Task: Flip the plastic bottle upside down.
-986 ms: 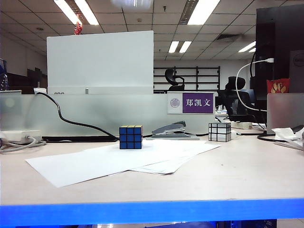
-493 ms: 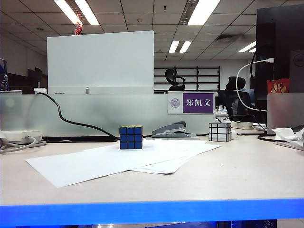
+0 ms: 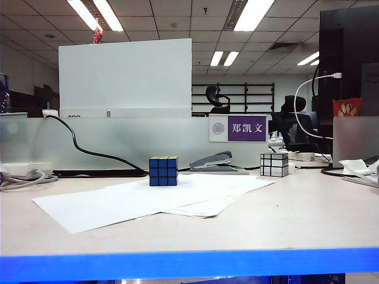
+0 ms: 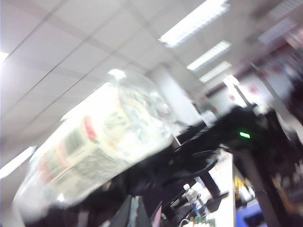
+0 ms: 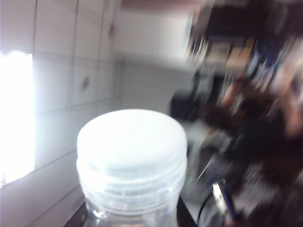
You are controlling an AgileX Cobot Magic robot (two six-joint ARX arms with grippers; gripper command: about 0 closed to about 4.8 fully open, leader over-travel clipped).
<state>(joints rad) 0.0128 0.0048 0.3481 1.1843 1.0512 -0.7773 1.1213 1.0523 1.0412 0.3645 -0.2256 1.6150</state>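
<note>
Clear plastic bottle (image 4: 94, 146), whitish cap (image 5: 131, 142), riding aloft, absent from desk (image 3: 296, 219). Right pincer seemingly pinching bottle neck, fingers hidden. Left pincer pressed together, unseen. Risk: bottle slipping mid-rotation, dropping.

A pale desk (image 3: 308, 219) with a blue front edge carries loose white paper sheets (image 3: 148, 198) spread across its middle. A blue-faced Rubik's cube (image 3: 163, 171) sits on the far edge of the sheets. Behind it lies a grey stapler (image 3: 214, 163), and to the right a silver mirror cube (image 3: 274, 164). A black cable (image 3: 89, 151) runs across the far left, near a white power strip (image 3: 23, 170). Crumpled tissue (image 3: 358, 167) lies at the right edge.
</note>
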